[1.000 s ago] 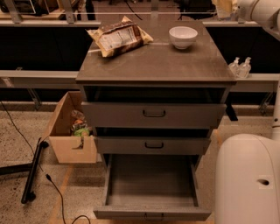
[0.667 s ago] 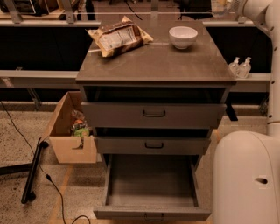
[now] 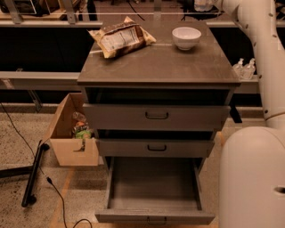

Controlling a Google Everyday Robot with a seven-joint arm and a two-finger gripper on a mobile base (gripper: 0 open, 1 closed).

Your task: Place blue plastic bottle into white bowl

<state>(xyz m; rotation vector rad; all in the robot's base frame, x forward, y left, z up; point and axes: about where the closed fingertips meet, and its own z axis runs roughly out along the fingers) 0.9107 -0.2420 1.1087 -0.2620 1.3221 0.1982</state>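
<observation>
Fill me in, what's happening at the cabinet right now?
The robot's arm runs up the right side; its gripper sits at the view's top edge, just behind the white bowl, mostly cut off. The bowl stands empty on the cabinet top, apart from a brown snack bag. The blue plastic bottle is not plainly visible, so nothing is placed yet. The bottom drawer hangs open.

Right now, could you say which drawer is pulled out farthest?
The bottom drawer, fully extended; the top drawer and middle drawer are barely ajar. The pincer is at the top edge, beyond the white bowl.
</observation>
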